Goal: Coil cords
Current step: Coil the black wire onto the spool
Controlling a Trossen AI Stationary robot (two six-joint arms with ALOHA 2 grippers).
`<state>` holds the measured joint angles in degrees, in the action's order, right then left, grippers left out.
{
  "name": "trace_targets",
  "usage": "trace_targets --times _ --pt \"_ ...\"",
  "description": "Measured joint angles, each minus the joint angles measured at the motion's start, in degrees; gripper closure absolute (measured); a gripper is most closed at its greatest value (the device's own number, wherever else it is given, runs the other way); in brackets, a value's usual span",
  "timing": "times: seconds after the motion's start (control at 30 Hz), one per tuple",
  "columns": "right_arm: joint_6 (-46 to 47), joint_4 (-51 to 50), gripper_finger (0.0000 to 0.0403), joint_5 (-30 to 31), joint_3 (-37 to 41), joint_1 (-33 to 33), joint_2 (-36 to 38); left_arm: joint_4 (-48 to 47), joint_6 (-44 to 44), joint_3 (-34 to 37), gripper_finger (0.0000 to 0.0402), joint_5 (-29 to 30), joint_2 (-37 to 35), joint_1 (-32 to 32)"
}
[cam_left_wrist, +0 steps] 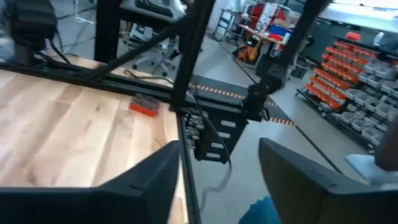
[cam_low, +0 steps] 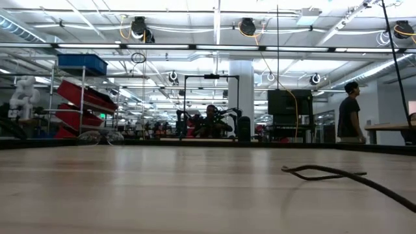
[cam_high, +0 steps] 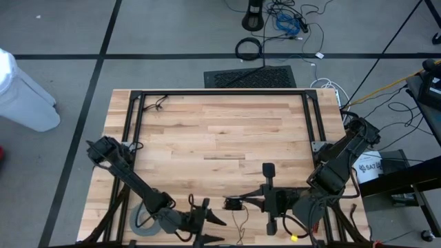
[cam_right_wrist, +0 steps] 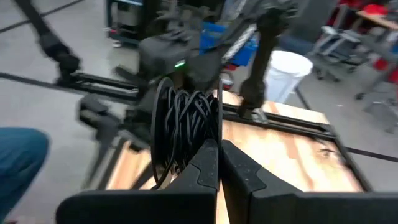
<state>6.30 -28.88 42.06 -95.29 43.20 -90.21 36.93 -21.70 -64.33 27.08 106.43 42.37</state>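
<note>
Right fingers [cam_right_wrist: 217, 163] pinch black wire-wound disc [cam_right_wrist: 183, 127]; wood table [cam_high: 220, 131].

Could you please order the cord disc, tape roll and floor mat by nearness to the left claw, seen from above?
1. cord disc, right of the left claw.
2. tape roll, to its left.
3. floor mat, beyond the table.

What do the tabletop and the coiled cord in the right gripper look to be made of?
Tabletop: pale wood, butcher-block style, judging by the joined strips and grain; matte finish. Coiled cord: thin black wire, probably plastic- or rubber-sheathed, with a slight sheen on its loops. The right gripper is shut on it.
</note>
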Motion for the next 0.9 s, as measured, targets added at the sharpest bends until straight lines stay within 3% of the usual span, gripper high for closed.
trace_targets --times 0.1,0.23,0.7,0.9 --pt "-0.09 -0.05 0.0403 3.56 0.0 -0.01 0.0 3.5 -0.02 0.02 0.0139 -0.38 2.45 0.22" --pt "-0.66 -0.02 0.0403 4.55 0.0 -0.69 0.0 6.9 -0.04 0.0 0.0112 -0.19 5.61 0.04" --pt "-1.0 -0.02 0.0403 4.71 0.0 -3.59 0.0 9.26 -0.21 0.0 0.0109 4.51 8.61 -1.0" --pt "-1.44 -0.05 0.0403 4.64 0.0 -4.09 0.0 8.8 -0.05 0.0 0.0134 4.74 8.61 -1.05"
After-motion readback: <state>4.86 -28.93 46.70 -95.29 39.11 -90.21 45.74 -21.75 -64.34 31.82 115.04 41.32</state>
